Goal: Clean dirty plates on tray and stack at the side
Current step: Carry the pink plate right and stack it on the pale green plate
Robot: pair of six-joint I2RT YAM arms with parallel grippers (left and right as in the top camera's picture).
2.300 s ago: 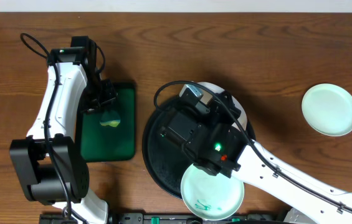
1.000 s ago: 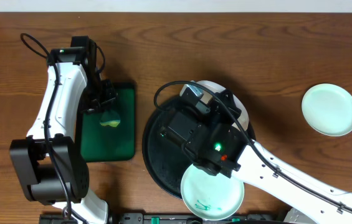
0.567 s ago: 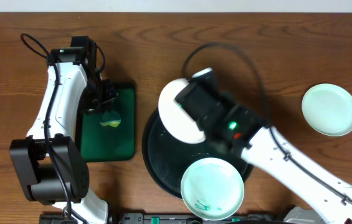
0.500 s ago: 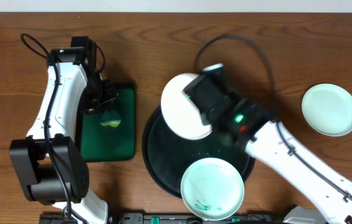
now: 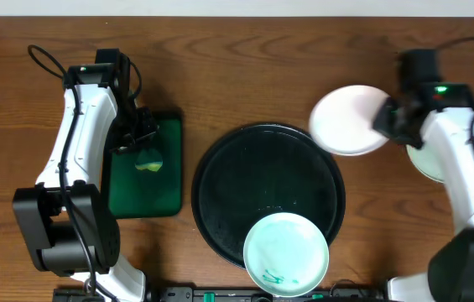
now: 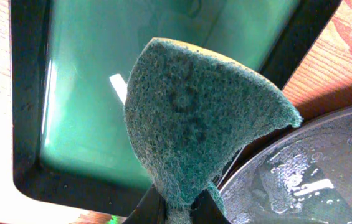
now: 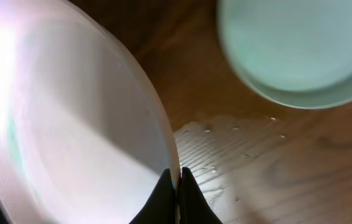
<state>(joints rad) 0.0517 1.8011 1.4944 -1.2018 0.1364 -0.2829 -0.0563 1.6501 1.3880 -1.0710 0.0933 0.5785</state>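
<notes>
My right gripper (image 5: 385, 118) (image 7: 177, 180) is shut on the rim of a white plate (image 5: 350, 120) (image 7: 70, 124). It holds the plate tilted above the wood, just right of the black tray (image 5: 237, 184). A mint-green plate (image 5: 419, 162) (image 7: 294, 50) lies on the table beyond it, mostly hidden under my right arm in the overhead view. Another mint-green plate (image 5: 286, 254), with teal smears, sits at the tray's near edge. My left gripper (image 5: 141, 138) (image 6: 179, 208) is shut on a green sponge (image 5: 147, 160) (image 6: 194, 118) over the green rectangular tray (image 5: 132, 197) (image 6: 88, 93).
Water drops lie on the wood (image 7: 256, 168) beneath the held plate. The black tray's wet surface (image 6: 300, 174) shows at the left wrist view's lower right. The table's back edge runs along the top of the overhead view.
My right arm lowered the white plate from above the black tray and swung it right, next to the mint-green plate on the table. The left arm and sponge stayed still.
</notes>
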